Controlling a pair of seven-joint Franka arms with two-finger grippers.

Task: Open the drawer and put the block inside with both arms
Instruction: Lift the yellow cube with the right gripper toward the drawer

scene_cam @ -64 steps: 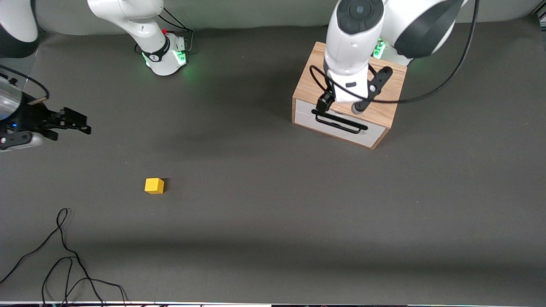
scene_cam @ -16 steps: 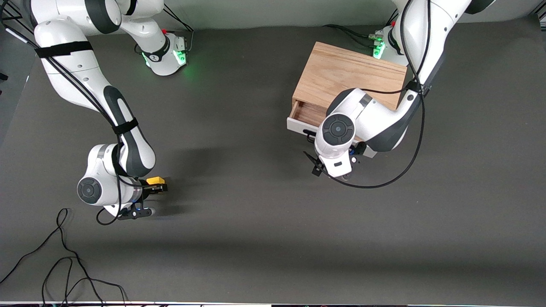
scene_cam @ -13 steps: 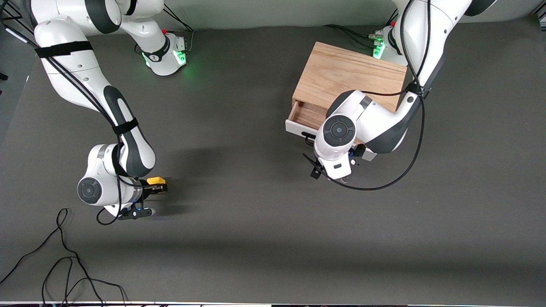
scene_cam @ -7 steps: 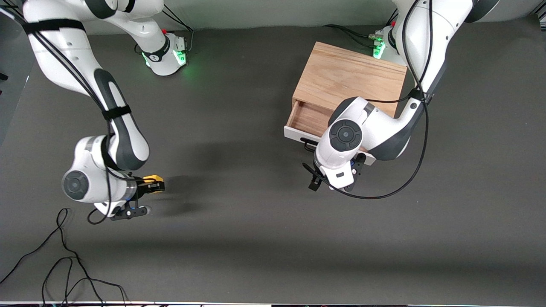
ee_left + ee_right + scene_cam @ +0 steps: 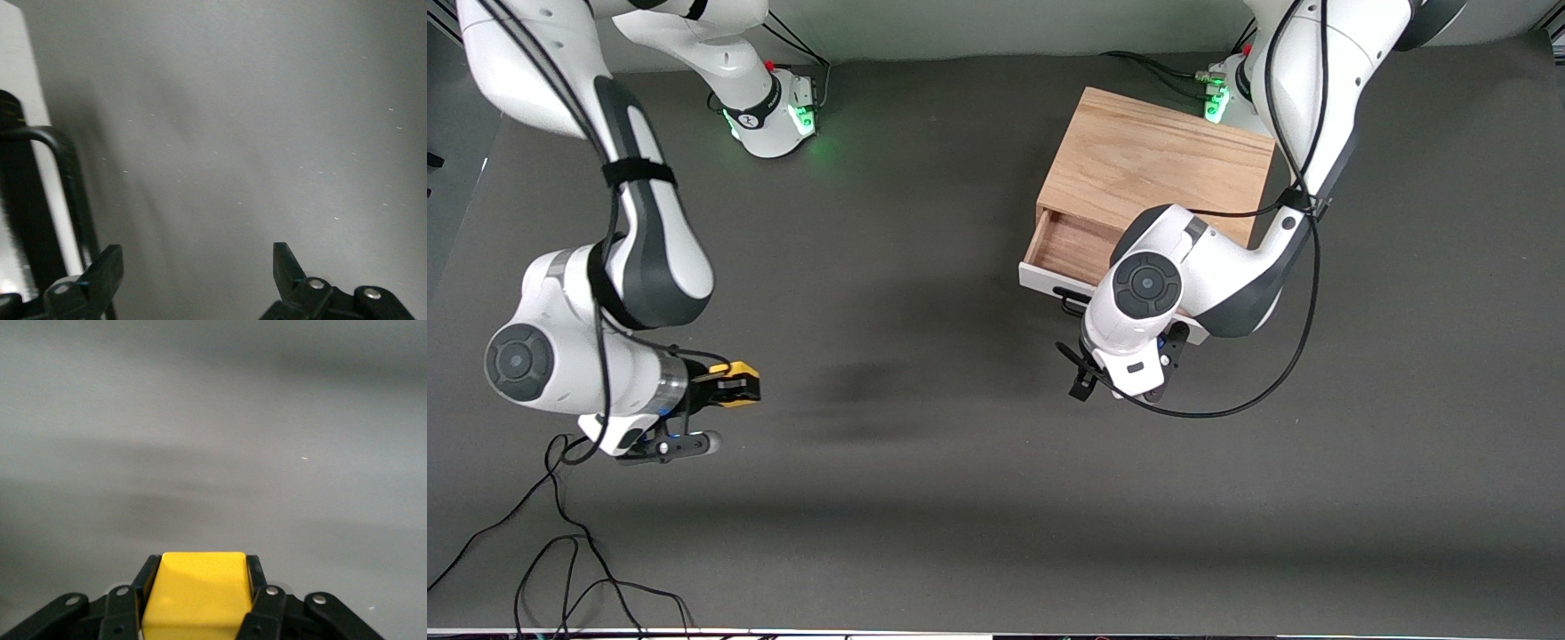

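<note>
- Yellow block (image 5: 195,593) sits clamped between the fingers of the right end effector (image 5: 734,388), lifted over the bare grey desk (image 5: 960,498) toward the right arm's end.
- In the right wrist view the block fills the gap between the two black fingers, one pressed flat against each side, with only desk surface under it.
- Oak box (image 5: 1156,169) stands well apart from the right end effector, at the left arm's end of the desk, close to the left arm's green-lit base.
- Its drawer (image 5: 1069,252) is pulled partly out, the light wood floor showing and the white front panel lying nearer the front camera than the box.
- Left end effector (image 5: 197,273) hangs just in front of that white panel, fingers spread wide apart and holding nothing.
- In the left wrist view the drawer's black bar handle (image 5: 63,173) stands just beside one open finger; whether they touch cannot be told.
- Black loose cable (image 5: 560,542) lies on the desk below the right end effector, nearer the front camera.
- Small dark markings ring the right arm's base, too small to read.
</note>
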